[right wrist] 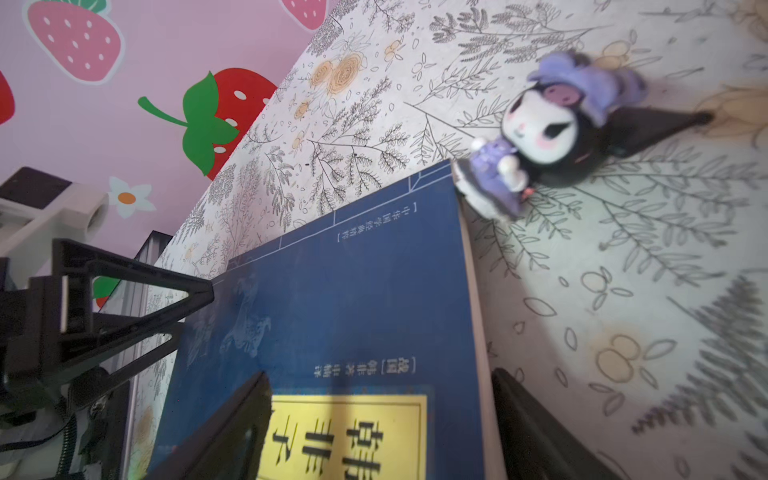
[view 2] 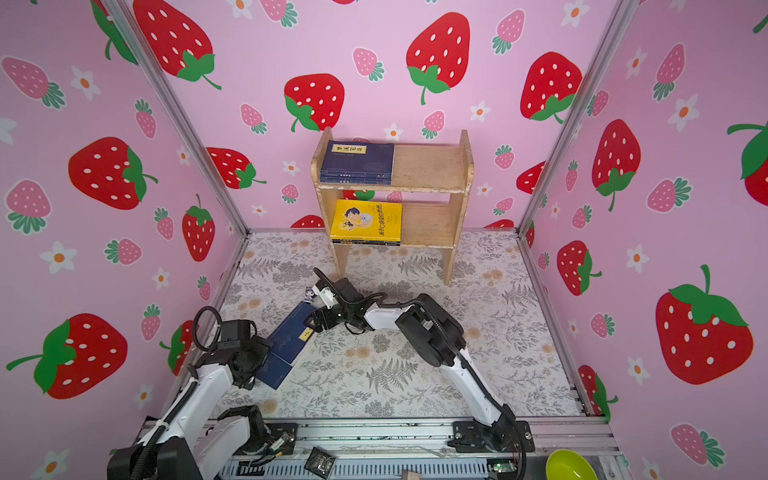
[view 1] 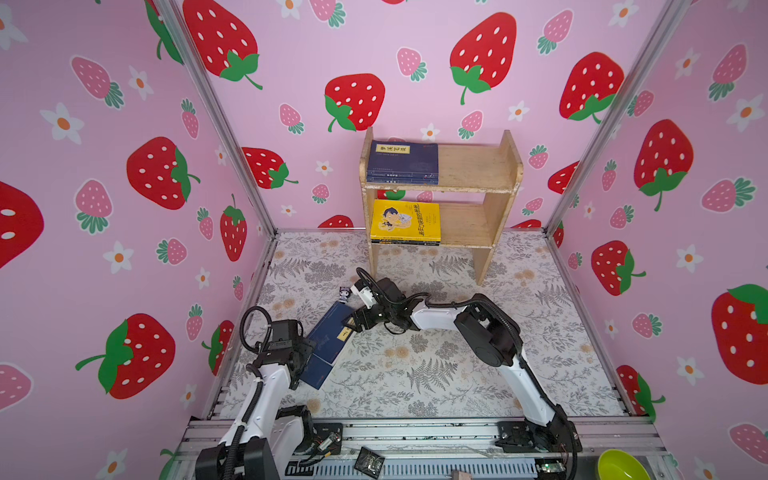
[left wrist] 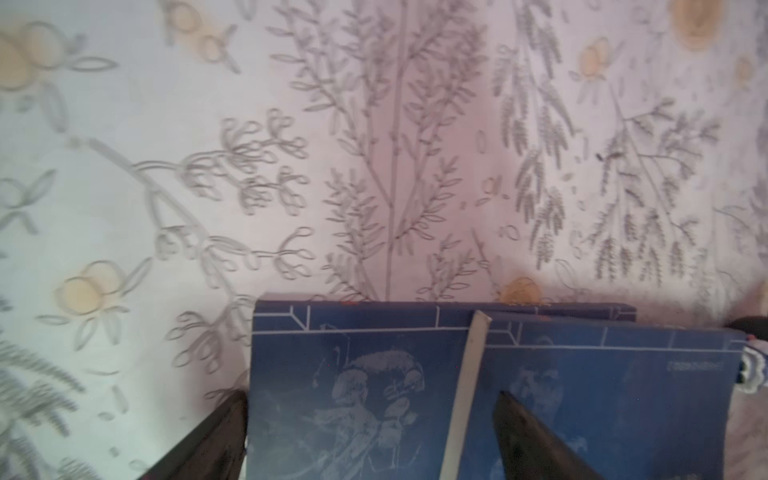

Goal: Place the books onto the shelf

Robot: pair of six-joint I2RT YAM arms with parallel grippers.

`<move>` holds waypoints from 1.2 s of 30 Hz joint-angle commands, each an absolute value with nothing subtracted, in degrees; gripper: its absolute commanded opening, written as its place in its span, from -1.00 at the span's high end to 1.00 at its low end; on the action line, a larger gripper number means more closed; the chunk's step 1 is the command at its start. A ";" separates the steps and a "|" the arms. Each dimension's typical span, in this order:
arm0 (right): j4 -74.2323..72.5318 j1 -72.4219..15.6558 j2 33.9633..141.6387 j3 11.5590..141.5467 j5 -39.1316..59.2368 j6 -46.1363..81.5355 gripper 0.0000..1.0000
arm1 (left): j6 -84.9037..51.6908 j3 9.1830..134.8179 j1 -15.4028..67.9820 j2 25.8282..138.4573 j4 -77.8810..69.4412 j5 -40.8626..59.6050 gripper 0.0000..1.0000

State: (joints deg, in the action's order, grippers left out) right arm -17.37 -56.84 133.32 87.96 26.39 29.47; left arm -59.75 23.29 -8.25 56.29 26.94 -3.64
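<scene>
Two navy books overlap on the table's left side. The upper navy book [view 1: 330,332] [right wrist: 353,299] has a yellow label and lies across the lower navy book [view 1: 316,372] [left wrist: 353,374]. My right gripper [view 1: 351,325] [right wrist: 379,374] is open astride the labelled book's edge, with one finger over the cover and one beside the page edge. My left gripper [view 1: 306,356] [left wrist: 372,395] is open over the lower book's near end. The wooden shelf [view 1: 473,166] stands at the back. It holds navy books [view 1: 402,163] on top and a yellow book [view 1: 405,221] below.
A small dark figurine [view 1: 344,293] [right wrist: 552,133] stands touching the labelled book's far corner. The right halves of both shelf tiers are bare wood. A green bowl [view 1: 621,465] sits off the table at the front right. Pink strawberry walls close in three sides.
</scene>
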 commanded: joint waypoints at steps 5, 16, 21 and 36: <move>-13.32 -55.58 126.44 76.57 22.24 26.99 -0.52 | -62.04 22.71 7.60 64.68 18.36 2.00 -0.83; -12.09 -49.05 106.80 52.91 11.58 24.42 -0.50 | -70.78 34.60 36.87 80.93 14.05 -0.75 -0.84; -11.10 -43.60 97.58 45.51 8.81 23.83 -0.51 | -67.64 43.88 43.52 87.88 13.69 1.77 -0.85; -6.11 -35.33 86.49 44.23 11.56 35.52 -0.64 | -39.60 56.07 43.28 81.45 25.98 -14.67 -0.93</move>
